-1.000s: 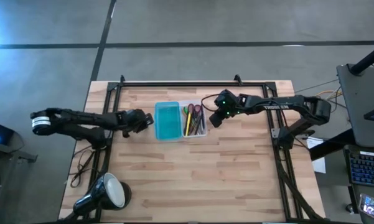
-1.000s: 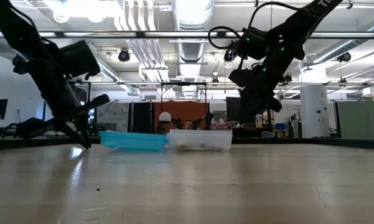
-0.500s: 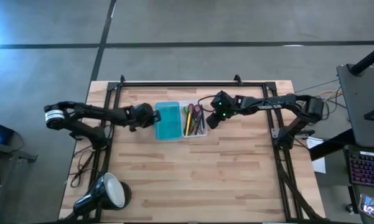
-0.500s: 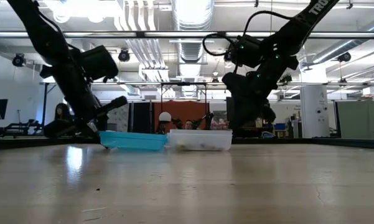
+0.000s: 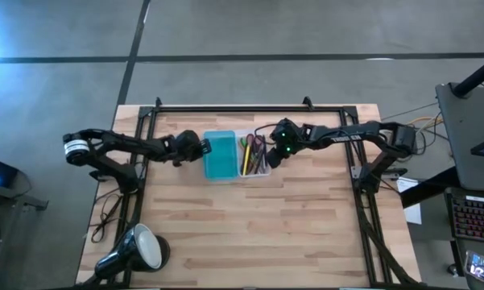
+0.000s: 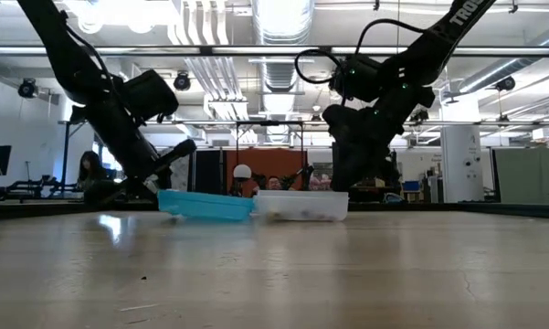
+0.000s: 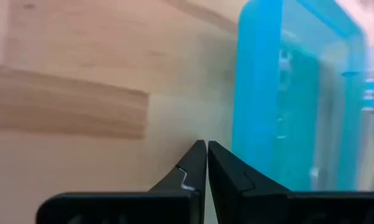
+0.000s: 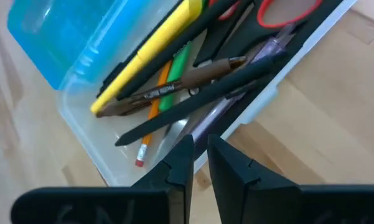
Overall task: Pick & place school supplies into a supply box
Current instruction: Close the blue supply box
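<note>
While the supply box (image 5: 233, 155) lies open mid-surface (image 5: 250, 225), pens (image 8: 193, 93) are seen in its clear half; the left gripper (image 7: 206, 163) is closed empty beside the turquoise half, the right gripper (image 8: 200, 155) fingers nearly closed, nothing held.

Bright overhead ceiling lights (image 6: 119, 11), soft shadows, blurry left wrist view.

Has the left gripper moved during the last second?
Yes. In the high view the left gripper, shut, has moved right across the table, reaching the turquoise lid of the supply box.
</note>
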You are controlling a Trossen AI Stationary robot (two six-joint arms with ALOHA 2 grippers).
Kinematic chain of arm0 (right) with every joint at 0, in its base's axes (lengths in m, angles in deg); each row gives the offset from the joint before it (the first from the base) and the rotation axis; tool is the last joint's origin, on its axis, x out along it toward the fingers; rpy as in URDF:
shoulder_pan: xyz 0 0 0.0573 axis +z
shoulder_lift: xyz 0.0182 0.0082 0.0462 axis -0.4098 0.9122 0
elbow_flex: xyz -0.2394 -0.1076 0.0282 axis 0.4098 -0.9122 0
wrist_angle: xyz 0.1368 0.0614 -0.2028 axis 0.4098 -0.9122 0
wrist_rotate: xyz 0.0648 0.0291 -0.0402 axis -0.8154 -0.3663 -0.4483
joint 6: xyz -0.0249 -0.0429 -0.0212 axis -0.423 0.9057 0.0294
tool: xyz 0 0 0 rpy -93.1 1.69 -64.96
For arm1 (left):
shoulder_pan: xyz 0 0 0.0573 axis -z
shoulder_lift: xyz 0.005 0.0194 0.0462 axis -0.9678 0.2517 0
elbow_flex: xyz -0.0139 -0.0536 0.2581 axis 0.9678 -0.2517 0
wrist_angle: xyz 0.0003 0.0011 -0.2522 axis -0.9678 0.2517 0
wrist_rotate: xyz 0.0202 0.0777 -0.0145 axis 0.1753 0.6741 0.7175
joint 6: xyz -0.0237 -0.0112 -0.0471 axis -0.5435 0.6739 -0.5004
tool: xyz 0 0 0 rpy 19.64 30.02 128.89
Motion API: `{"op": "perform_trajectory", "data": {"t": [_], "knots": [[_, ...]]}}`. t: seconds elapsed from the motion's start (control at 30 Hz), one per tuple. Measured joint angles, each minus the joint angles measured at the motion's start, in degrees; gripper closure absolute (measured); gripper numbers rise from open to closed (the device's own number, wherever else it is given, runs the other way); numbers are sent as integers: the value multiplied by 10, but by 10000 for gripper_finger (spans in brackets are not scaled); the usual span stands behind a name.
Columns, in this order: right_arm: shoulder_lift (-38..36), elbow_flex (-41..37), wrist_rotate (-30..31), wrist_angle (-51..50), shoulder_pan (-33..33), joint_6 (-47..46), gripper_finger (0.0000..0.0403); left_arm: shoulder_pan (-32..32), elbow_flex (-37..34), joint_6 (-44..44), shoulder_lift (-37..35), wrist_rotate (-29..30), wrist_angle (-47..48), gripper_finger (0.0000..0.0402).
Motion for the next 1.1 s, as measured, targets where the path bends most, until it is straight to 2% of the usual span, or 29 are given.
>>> {"op": "perform_trajectory", "data": {"t": [0.27, 0.6, 0.7, 0.77, 0.87, 0.97, 1.1], "knots": [[4, 0, 12, -2, -1, 20, 360, -3, 22, -1, -3, 2, -32, 401], [9, 0, 20, -4, -1, 26, 360, -7, 124, 72, -5, -12, -40, 401], [11, 0, 27, -5, -1, 27, 360, -13, 152, 107, -5, -13, 5, 401], [9, 0, 28, -6, -1, 36, 360, -18, 165, 138, -5, -12, 74, 401], [-21, -1, 52, -37, -1, 67, 360, -24, 161, 153, -5, -11, 154, 401], [-73, 0, 114, -85, -6, 93, 360, -29, 136, 151, -5, -10, 156, 401], [-110, -9, 131, -124, -37, 90, 360, -33, 97, 140, 7, -9, 122, 401]]}}
